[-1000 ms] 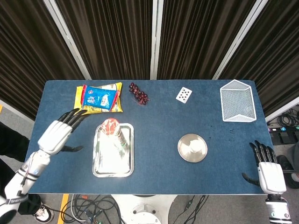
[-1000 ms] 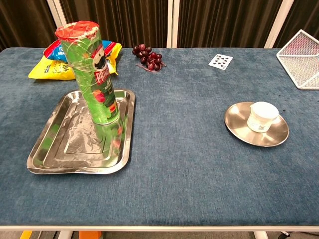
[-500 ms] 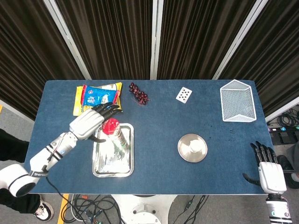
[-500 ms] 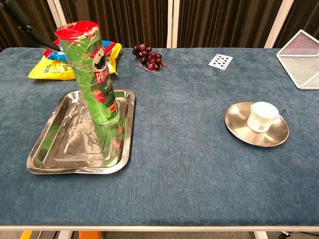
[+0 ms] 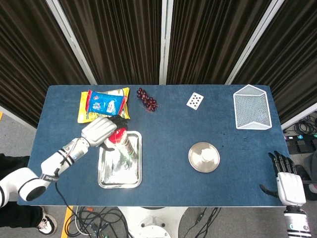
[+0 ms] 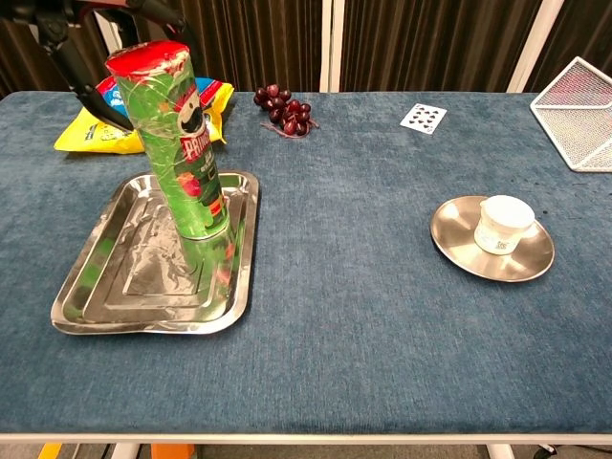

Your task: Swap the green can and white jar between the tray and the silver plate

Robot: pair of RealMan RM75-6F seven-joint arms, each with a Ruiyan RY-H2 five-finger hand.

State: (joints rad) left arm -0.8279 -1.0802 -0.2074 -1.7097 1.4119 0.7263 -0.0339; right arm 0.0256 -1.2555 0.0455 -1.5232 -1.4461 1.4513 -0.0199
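A tall green can (image 5: 122, 141) with a red lid stands upright at the far end of the steel tray (image 5: 106, 176), on the left of the table. My left hand (image 5: 99, 130) hovers at the can's top. In the chest view its dark fingers (image 6: 67, 59) arch around the lid of the can (image 6: 184, 158), spread apart, with no clear grip. The white jar (image 5: 206, 155) sits on the round silver plate (image 5: 194, 162) at the right. My right hand (image 5: 289, 186) hangs over the table's near right corner, fingers apart and holding nothing.
A yellow and blue snack bag (image 5: 101, 103) lies just behind the tray. Dark grapes (image 5: 147, 99) and a playing card (image 5: 195, 100) lie along the far edge. A white wire basket (image 5: 252, 107) stands at the far right corner.
My left hand has come in from the table's left side to the top of the green can, its fingers now around the lid. The can, the jar and my right hand stay put.
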